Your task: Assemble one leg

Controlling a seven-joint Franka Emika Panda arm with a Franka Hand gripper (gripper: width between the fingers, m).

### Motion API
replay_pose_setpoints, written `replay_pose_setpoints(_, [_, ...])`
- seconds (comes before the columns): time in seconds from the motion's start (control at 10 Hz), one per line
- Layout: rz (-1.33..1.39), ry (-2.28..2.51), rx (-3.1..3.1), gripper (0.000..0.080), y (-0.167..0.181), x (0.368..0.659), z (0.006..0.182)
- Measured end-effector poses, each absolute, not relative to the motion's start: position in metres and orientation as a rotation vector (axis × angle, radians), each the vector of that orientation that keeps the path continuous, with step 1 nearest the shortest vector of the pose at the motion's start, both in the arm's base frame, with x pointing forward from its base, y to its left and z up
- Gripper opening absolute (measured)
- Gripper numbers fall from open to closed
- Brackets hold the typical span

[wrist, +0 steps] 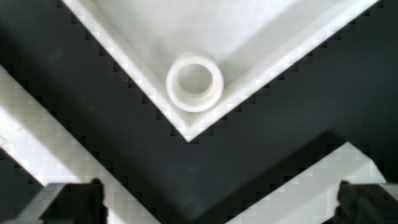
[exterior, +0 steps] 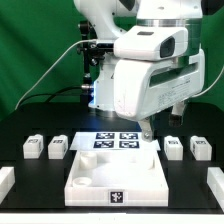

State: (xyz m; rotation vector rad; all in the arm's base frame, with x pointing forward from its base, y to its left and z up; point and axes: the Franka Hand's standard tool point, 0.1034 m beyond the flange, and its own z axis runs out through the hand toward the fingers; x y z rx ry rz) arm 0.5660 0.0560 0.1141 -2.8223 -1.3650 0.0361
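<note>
The white square tabletop [exterior: 115,172] lies at the front middle of the black table. In the wrist view one of its corners [wrist: 267,40] points toward my fingers, with a round screw hole [wrist: 194,82] in it. My gripper [exterior: 147,128] hangs by the tabletop's near corner on the exterior view's right. In the wrist view the gripper [wrist: 214,206] is open, and only black table and white strips show between the dark fingertips [wrist: 64,204]. Four small white tagged legs stand in pairs: two on the exterior view's left [exterior: 33,147] [exterior: 58,147] and two on its right [exterior: 173,146] [exterior: 200,147].
The marker board [exterior: 117,140] lies just behind the tabletop. White strips [wrist: 299,182] cross the wrist view near my fingers. White pieces sit at the table's left edge [exterior: 5,181] and right edge [exterior: 215,186]. A green backdrop stands behind.
</note>
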Motion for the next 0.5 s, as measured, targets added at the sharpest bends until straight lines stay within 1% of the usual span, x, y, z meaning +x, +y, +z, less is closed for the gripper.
replay_pose_setpoints(0.5, [0.036,-1.365,-2.822,0.0649,0.056,0.566,0.1141])
